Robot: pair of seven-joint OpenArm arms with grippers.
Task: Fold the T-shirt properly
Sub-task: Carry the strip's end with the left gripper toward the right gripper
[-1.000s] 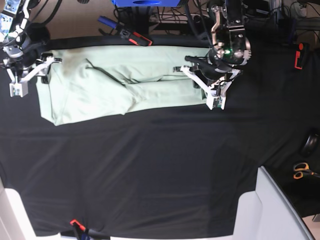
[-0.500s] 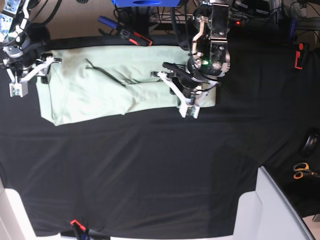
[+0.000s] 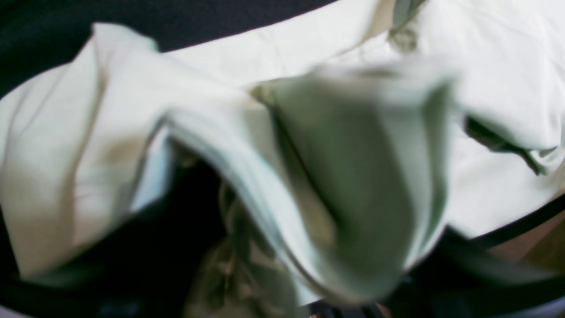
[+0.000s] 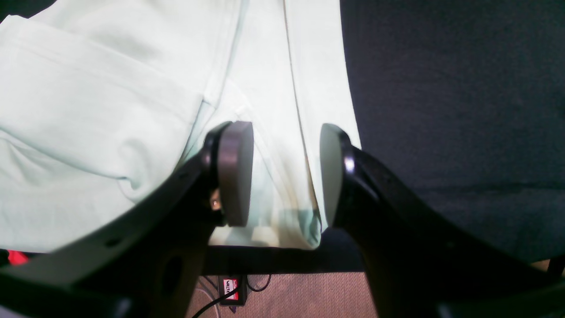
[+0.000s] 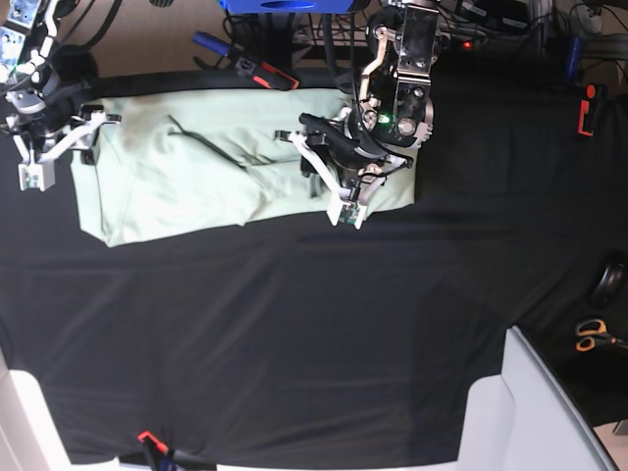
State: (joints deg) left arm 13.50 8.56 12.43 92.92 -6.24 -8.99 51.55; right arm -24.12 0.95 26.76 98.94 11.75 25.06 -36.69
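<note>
- Mint-green, plain cotton T-shirt (image 5: 196, 172) lies along the black-cloth desk's (image 5: 294, 334) far edge.
- Right gripper (image 4: 282, 176): jaws spread astride the shirt's edge, pinching nothing; that end could drag.
- Left gripper (image 5: 329, 182), mid-shirt: jaws' state unclear; the bunched cloth beneath could crease.

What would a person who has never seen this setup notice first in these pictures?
First, the pale green T-shirt, lying half folded along the far edge of the black table cover. Next, the left end effector over the shirt's right part, with bunched cloth filling its blurred wrist view. The right end effector stands open astride the shirt's left edge.
</note>
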